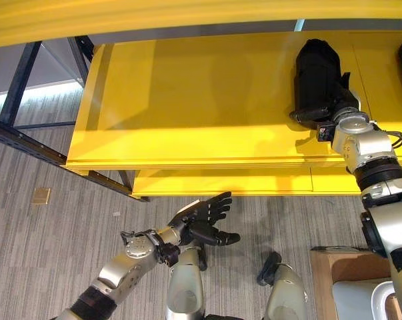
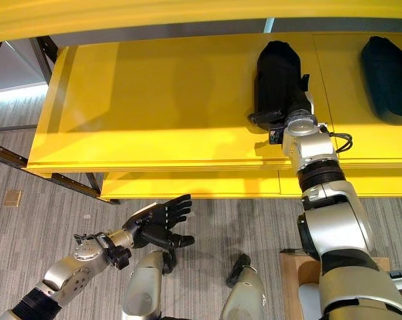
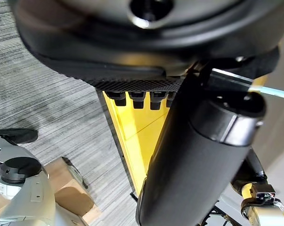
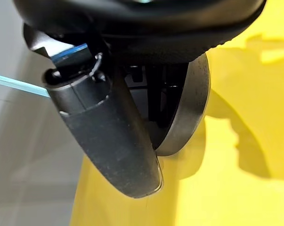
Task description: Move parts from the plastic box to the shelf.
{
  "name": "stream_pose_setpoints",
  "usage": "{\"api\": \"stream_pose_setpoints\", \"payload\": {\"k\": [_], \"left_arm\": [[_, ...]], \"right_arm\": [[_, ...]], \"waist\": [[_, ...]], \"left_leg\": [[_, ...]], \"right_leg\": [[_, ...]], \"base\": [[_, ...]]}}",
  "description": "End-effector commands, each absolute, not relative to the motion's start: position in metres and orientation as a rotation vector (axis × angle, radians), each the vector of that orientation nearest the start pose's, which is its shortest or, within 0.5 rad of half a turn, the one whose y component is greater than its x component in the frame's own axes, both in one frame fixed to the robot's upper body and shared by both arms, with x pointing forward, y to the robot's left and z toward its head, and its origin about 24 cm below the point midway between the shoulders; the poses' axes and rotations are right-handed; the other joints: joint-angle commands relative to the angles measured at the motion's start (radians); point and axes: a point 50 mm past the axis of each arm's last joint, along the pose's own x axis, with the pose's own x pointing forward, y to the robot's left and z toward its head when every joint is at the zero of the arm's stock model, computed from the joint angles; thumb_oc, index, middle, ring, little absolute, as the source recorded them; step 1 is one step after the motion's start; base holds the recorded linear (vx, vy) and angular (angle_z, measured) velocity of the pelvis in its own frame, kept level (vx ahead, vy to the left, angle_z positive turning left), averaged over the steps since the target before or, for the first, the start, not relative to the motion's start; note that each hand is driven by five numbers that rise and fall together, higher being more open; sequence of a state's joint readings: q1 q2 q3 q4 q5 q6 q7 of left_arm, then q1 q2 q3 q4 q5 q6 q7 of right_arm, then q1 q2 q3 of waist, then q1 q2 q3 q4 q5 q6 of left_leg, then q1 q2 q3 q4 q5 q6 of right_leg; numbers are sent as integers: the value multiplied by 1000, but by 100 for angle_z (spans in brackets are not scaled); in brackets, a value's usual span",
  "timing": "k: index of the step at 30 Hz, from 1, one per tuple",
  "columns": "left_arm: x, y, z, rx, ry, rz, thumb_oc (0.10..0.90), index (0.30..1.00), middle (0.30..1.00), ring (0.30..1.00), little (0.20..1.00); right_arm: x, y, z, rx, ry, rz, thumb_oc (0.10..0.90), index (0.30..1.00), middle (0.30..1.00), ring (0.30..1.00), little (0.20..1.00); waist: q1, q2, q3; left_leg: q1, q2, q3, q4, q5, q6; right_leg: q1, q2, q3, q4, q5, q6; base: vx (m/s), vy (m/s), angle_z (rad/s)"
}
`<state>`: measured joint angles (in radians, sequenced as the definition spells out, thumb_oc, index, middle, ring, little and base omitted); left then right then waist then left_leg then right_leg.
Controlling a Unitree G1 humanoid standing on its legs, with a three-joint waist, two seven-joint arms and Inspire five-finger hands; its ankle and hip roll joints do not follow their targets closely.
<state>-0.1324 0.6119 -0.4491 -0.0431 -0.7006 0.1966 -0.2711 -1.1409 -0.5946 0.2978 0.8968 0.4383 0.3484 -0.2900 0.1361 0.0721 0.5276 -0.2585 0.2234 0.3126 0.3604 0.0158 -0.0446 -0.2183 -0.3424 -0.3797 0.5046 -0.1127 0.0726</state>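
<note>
Left eye view: nearest, the left robot hand [image 1: 204, 220] hangs over the carpeted floor [image 1: 67, 220] with fingers spread, holding nothing. Farther off, the right robot hand [image 2: 291, 110] reaches onto the yellow shelf [image 2: 154, 100], open at a black part [image 2: 276, 73] lying there. Another black part [image 2: 387, 77] lies apart on the shelf.

A warehouse or workshop storeroom is suggested: a broad yellow shelf [image 1: 187, 100] is carried on a dark steel frame [image 1: 17, 87], black parts [image 2: 387, 67] are laid on it, grey carpet flooring [image 1: 54, 227] is seen below, and a cardboard box [image 1: 347, 267] is set nearby.
</note>
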Motion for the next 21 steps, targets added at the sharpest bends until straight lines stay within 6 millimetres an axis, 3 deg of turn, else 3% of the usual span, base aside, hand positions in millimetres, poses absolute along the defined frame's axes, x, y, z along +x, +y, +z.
{"api": "stream_pose_setpoints", "payload": {"k": [1, 6, 7, 9, 11, 17, 21], "left_arm": [[241, 123, 74, -116, 129, -803, 900, 1000, 1000, 1000, 1000], [241, 119, 74, -129, 129, -804, 900, 1000, 1000, 1000, 1000], [240, 118, 74, -128, 128, -808, 900, 1000, 1000, 1000, 1000], [240, 118, 75, -131, 127, -809, 900, 1000, 1000, 1000, 1000], [240, 116, 75, -136, 123, -811, 900, 1000, 1000, 1000, 1000], [238, 117, 73, -141, 128, -817, 900, 1000, 1000, 1000, 1000], [237, 118, 72, -141, 129, -828, 900, 1000, 1000, 1000, 1000]], "right_arm": [[404, -248, 244, -358, -84, -469, 900, 1000, 1000, 1000, 1000], [399, -246, 265, -504, -219, -545, 900, 1000, 1000, 1000, 1000], [395, -244, 280, -637, -309, -597, 900, 1000, 1000, 1000, 1000], [394, -244, 284, -683, -331, -612, 900, 1000, 1000, 1000, 1000], [390, -242, 300, -894, -418, -671, 900, 1000, 1000, 1000, 1000], [382, -243, 317, -1140, -531, -766, 900, 1000, 1000, 1000, 1000], [380, -243, 322, -1191, -561, -785, 900, 1000, 1000, 1000, 1000]], "waist": [[9, 25, -8], [6, 30, -8], [5, 33, -8], [5, 34, -8], [6, 37, -8], [10, 37, -12], [14, 38, -14]], "left_leg": [[63, -19, 1, -14, -117, 19], [63, -24, -6, -13, -117, 20], [61, -28, -10, -12, -118, 21], [61, -29, -10, -12, -118, 21], [58, -33, -14, -10, -119, 22], [58, -37, -17, -9, -122, 23], [57, -39, -21, -11, -121, 23]], "right_leg": [[-7, 45, 45, 109, -131, -1], [-6, 48, 49, 108, -130, 0], [-6, 49, 50, 107, -130, 1], [-6, 50, 50, 107, -130, 1], [-4, 50, 49, 102, -128, 2], [3, 50, 42, 92, -126, 3], [3, 49, 40, 89, -124, 4]], "base": [[0, 0, 0], [0, 0, 0], [0, 0, 0], [0, 0, 0], [0, 0, 0], [0, 0, 0], [0, 0, 0]]}}
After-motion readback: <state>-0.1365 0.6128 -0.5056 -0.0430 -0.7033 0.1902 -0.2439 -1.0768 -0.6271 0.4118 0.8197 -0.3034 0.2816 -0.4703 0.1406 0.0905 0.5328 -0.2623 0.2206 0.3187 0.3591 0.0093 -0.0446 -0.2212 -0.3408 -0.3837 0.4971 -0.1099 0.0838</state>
